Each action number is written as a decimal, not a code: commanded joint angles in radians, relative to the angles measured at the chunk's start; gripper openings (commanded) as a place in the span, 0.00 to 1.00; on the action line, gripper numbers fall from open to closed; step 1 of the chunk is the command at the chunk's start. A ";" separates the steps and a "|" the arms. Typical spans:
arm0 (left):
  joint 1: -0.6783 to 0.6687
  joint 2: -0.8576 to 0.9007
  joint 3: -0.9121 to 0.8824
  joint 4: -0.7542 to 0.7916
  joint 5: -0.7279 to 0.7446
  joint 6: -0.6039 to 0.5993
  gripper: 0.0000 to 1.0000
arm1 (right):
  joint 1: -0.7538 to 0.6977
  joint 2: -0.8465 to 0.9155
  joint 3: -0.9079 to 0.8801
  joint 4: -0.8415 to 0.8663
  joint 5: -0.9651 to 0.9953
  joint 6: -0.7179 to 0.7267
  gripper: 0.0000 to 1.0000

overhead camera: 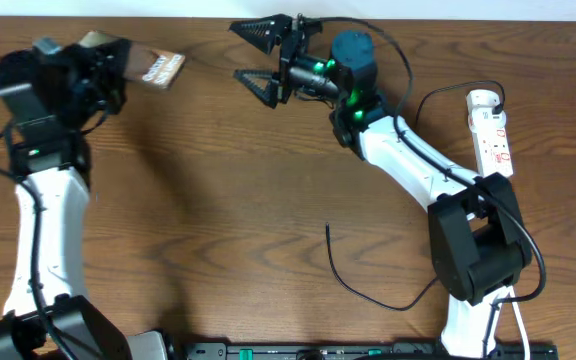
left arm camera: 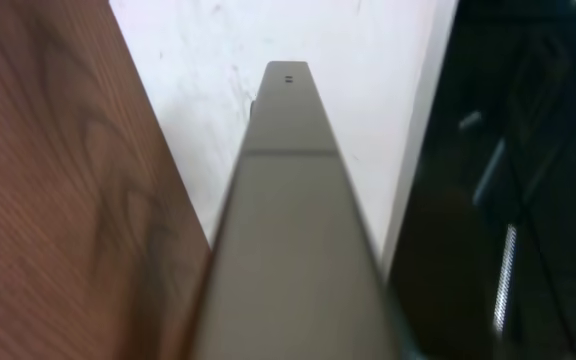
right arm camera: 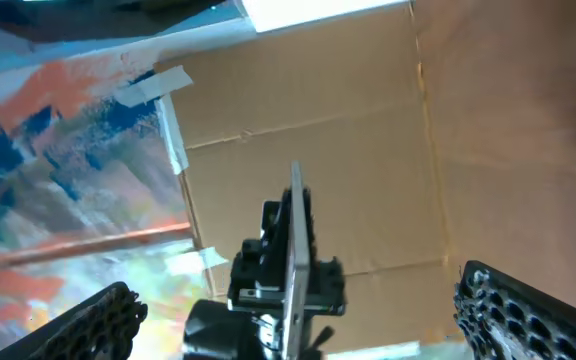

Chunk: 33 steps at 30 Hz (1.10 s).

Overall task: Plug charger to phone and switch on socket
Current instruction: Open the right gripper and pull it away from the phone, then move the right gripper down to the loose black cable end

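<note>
Overhead: left fingers (overhead camera: 110,62) closed on the middle of the phone (overhead camera: 164,68), a brown slab with white lettering, one end pointing at the right fingers (overhead camera: 258,82). Those are spread wide and hold nothing; the right wrist view shows their black ridged pads (right arm camera: 528,310). The left wrist view shows only the phone's thin matte edge (left arm camera: 288,220) running straight out. Its pads are hidden, so the grip is probable, not confirmed. The charger (overhead camera: 353,285), a thin black curved cable, lies on the wood-grain surface (overhead camera: 218,200), well apart from both. The socket (overhead camera: 494,130), a white strip, sits behind the right fingers' wrist side.
</note>
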 commanded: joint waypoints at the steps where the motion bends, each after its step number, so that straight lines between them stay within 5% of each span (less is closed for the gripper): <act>1: 0.085 -0.011 0.003 0.033 0.286 0.065 0.07 | -0.039 -0.008 0.022 -0.044 -0.066 -0.230 0.99; 5: 0.121 -0.006 0.003 0.116 0.487 0.104 0.07 | -0.101 -0.010 0.028 -0.234 -0.111 -0.466 0.99; 12: 0.119 0.031 0.003 0.143 0.620 0.158 0.07 | -0.171 -0.022 0.195 -0.767 -0.051 -0.860 0.99; 20: 0.042 0.140 0.003 0.143 0.713 0.273 0.07 | -0.164 -0.022 0.650 -1.662 0.447 -1.264 0.99; 25: -0.042 0.216 0.003 0.143 0.722 0.350 0.07 | -0.142 -0.021 0.683 -1.931 0.599 -1.355 0.99; 33: -0.135 0.326 0.002 0.143 0.762 0.444 0.07 | -0.062 -0.021 0.570 -2.061 0.687 -1.401 0.99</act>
